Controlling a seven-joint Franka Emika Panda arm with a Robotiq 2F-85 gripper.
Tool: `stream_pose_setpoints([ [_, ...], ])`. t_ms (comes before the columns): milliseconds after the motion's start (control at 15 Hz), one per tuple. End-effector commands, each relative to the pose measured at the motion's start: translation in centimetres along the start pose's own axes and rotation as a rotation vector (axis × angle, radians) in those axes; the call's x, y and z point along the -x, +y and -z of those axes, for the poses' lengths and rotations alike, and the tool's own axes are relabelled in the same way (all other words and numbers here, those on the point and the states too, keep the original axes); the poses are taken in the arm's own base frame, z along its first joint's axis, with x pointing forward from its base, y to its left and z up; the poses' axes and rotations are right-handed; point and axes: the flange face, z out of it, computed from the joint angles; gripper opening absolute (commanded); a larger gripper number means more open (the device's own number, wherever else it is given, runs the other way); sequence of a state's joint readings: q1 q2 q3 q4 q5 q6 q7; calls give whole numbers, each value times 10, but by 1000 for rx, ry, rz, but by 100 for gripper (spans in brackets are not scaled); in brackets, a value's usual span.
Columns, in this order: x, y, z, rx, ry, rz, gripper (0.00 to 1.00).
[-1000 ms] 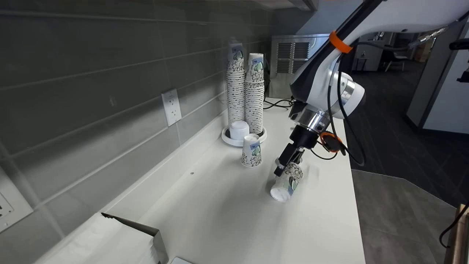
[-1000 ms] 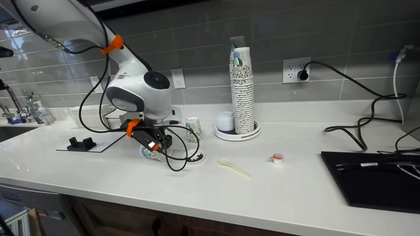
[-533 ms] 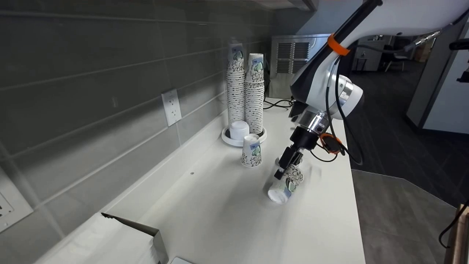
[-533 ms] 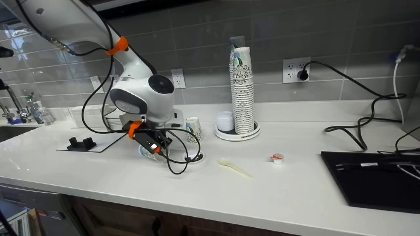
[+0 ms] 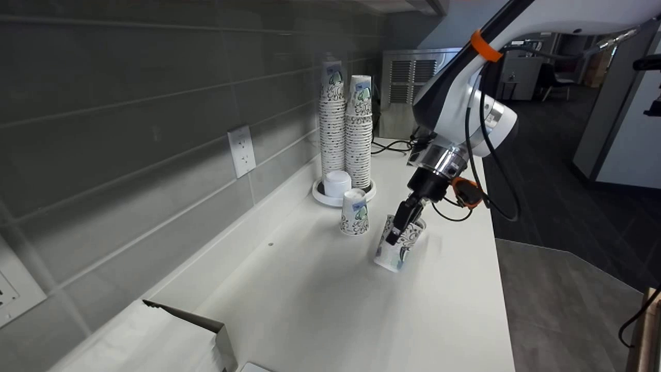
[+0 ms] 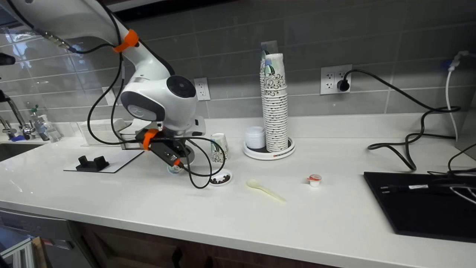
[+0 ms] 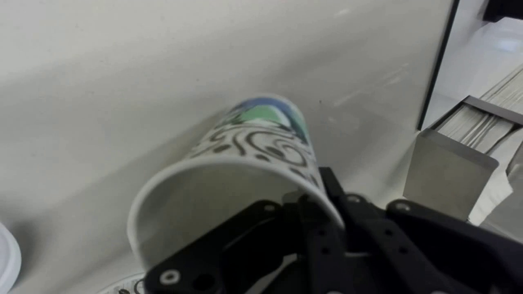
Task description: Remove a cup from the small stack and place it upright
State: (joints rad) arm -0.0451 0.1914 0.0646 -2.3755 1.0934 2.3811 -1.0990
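Note:
A white printed cup (image 7: 261, 136) with bluish-green and brown swirls leans at a slant, its wide mouth up toward my wrist. My gripper (image 7: 312, 192) is shut on its wall near the rim, one finger inside the mouth, the other outside. In an exterior view the cup (image 5: 393, 254) points its bottom down at the counter; whether it touches is unclear. The arm mostly covers it in an exterior view (image 6: 174, 169). What may be the small stack (image 5: 355, 213) stands bottom-up to its left; only one outer cup of it shows.
Two tall cup columns (image 5: 358, 150) and a white lid pile (image 6: 255, 137) stand on a round tray (image 6: 273, 155). Nearby are a white dish (image 6: 221, 178), a spoon (image 6: 264, 190) and a creamer pod (image 6: 314, 180). A napkin holder (image 7: 449, 171) sits by the wall.
The jaws have gone from open to shut on the cup's wall. The cup, lying on its side before, has tilted mouth-up, and the arm has risen slightly.

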Motion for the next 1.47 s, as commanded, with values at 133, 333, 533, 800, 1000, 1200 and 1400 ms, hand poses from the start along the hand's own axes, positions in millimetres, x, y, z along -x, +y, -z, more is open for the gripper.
stream_pose_setpoints([
  [133, 3, -44, 27, 120, -81, 78, 0],
  [333, 0, -77, 23, 241, -198, 129, 0],
  [533, -4, -113, 18, 369, -283, 163, 0],
  [800, -18, -145, 2, 578, -335, 193, 0],
  [1000, -29, -150, -7, 741, -346, 211, 0],
  [1200, -44, -145, -13, 905, -324, 230, 0],
  [1400, -56, -131, -43, 896, -291, 239, 0],
])
